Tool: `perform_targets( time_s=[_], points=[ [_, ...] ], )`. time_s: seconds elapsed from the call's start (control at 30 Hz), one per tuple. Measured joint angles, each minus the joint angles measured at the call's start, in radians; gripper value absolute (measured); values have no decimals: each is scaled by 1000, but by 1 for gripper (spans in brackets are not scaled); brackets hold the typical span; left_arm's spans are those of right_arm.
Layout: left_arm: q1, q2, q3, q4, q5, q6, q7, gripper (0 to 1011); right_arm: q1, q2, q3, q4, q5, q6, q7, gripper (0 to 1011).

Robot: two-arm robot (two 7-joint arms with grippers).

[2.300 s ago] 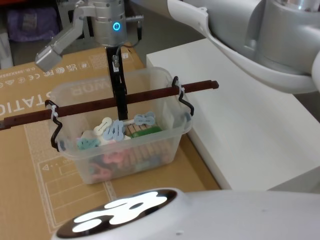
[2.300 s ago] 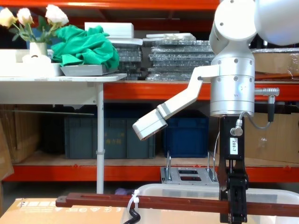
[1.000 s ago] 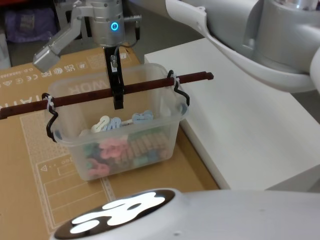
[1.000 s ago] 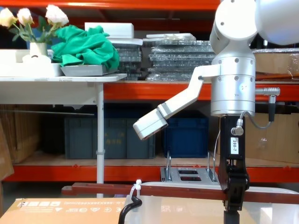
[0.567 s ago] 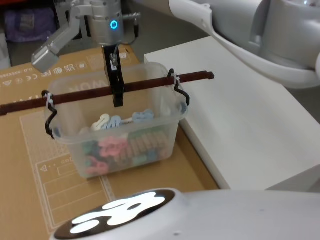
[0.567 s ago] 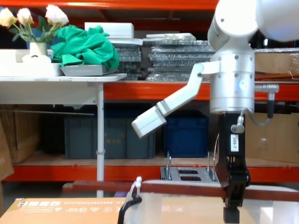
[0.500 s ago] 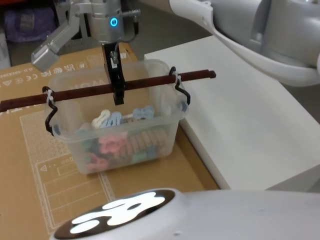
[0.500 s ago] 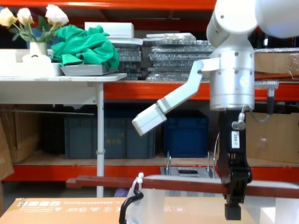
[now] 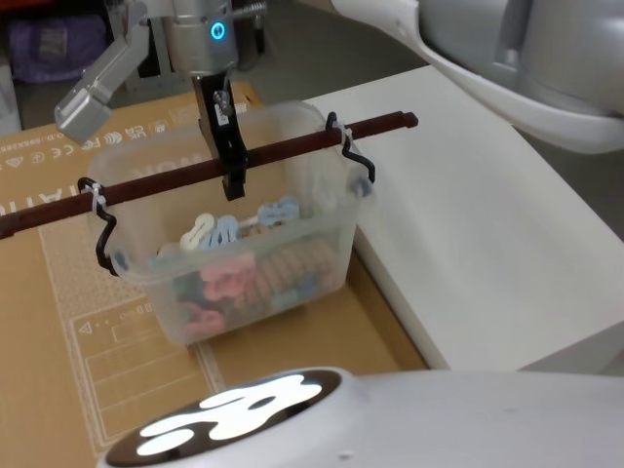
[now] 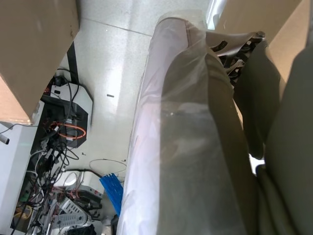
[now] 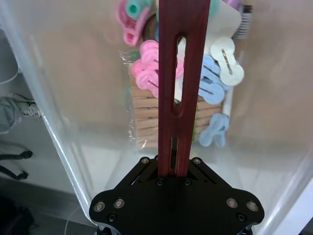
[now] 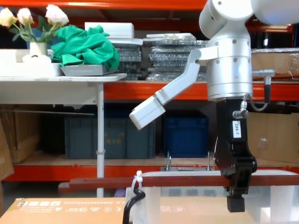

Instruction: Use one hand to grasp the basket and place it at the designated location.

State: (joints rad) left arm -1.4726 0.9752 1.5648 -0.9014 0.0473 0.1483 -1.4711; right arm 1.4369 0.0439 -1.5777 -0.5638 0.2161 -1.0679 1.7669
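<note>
- Held jaws of black two-finger right gripper [image 9: 232, 183] clamped mid-length on long red-brown bar handle [image 9: 292, 147], presumably for balance.
- Hung translucent whitish plastic basket [image 9: 292, 263] centre-frame, beside white desk [image 9: 468, 214].

The basket [image 9: 336, 229] is translucent whitish plastic, its long handle [image 9: 292, 148] dark red-brown, the hooked brackets [image 9: 103, 237] black and the zip tie [image 12: 138, 179] white. Its pegs [image 11: 146, 66] are pastel pink, pale blue and white, with a touch of teal, over plain tan wooden ones. The right tool [image 9: 232, 183] is black, on a silver-grey arm [image 12: 229, 70] with a glowing blue ring [image 9: 215, 30] and a white label [image 12: 237, 129] printed in black. The cardboard [image 9: 88, 351] is brown with white printed lines and lettering; the bench [image 9: 478, 234] is plain white. The shelf beams [image 12: 154, 91] are orange-red, the crates [image 12: 187, 135] dark blue, a cloth [image 12: 88, 46] green, the flowers [image 12: 28, 16] cream.
</note>
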Motion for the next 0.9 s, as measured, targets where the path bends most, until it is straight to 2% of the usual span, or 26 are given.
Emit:
perform_targets(
  time_s=[0.13,0.3,0.4,0.57,0.73,0.9],
  points=[
    [0,0,0,0,0,0,0,0,11,15,-6,-28,38,-4,31,0],
    [0,0,0,0,0,0,0,0,31,45,-11,-70,62,3,40,0],
    [0,0,0,0,0,0,0,0,41,60,-10,-90,65,10,33,0],
    [0,0,0,0,0,0,0,0,68,110,-5,-165,55,35,-6,0],
    [0,0,0,0,0,0,0,0,93,154,-2,-230,59,49,-20,0],
    [0,0,0,0,0,0,0,0,104,168,-6,-250,67,54,-23,0]
  ],
)
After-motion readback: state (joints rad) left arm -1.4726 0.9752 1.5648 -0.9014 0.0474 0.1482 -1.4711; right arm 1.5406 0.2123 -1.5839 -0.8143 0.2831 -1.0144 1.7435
